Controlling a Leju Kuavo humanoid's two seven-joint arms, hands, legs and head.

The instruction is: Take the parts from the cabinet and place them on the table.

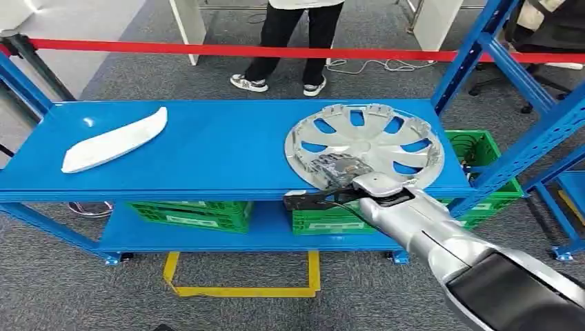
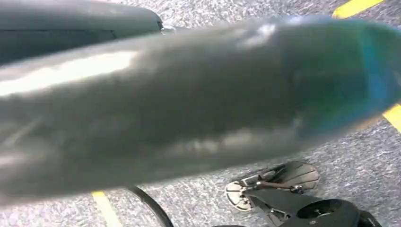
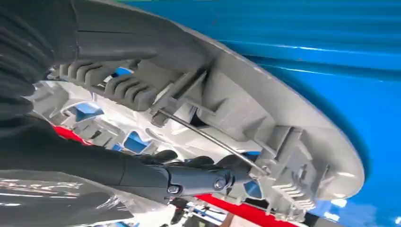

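your right hand [image 1: 343, 181] is closest in, fingers clamped on the near rim of the silver wheel cover [image 1: 364, 143], which lies at the right end of the blue shelf [image 1: 221, 148], underside up. your white trim part [image 1: 114, 141] sits at the left end, well apart. left hand: can't tell, wrist view blurred.

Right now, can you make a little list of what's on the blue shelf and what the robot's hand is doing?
shelf: blue top shelf
silver part: wheel cover, lying at the shelf's right end
white part: long curved piece, at the left end
right hand: right hand grips the wheel cover's near rim
below: green crates
behind: person standing
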